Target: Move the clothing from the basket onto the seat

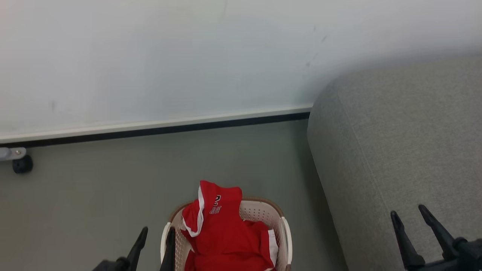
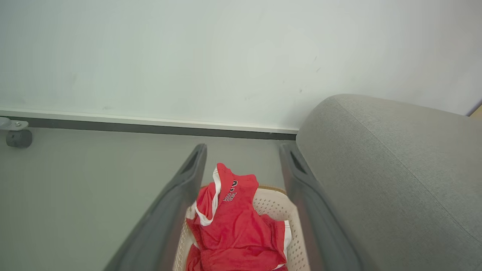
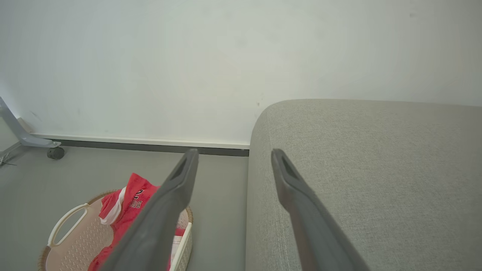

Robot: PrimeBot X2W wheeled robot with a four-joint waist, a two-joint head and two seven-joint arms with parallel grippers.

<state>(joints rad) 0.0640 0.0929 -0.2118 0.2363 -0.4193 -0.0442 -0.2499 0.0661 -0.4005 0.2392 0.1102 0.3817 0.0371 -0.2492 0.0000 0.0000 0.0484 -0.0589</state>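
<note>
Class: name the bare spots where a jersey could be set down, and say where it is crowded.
Free: the large grey fabric sofa, bare from its rounded corner to the open right pincer; the grey floor between the skirting and the cream perforated plastic basket. Crowded: that basket, heaped with red white-trimmed jerseys, open left pincer at its rim.

Grey floor (image 1: 94,195) bearing basket (image 1: 263,213), sofa (image 1: 395,150) alongside, caster wheel (image 1: 22,164).

A red shirt (image 1: 222,233) with white trim is piled in a cream basket (image 1: 263,212) at the bottom middle, on the grey floor (image 1: 113,188). A big grey sofa (image 1: 395,150) is on the right. The left gripper (image 1: 158,229) at the lower left and the right gripper (image 1: 408,209) at the lower right both have their fingers apart.
</note>
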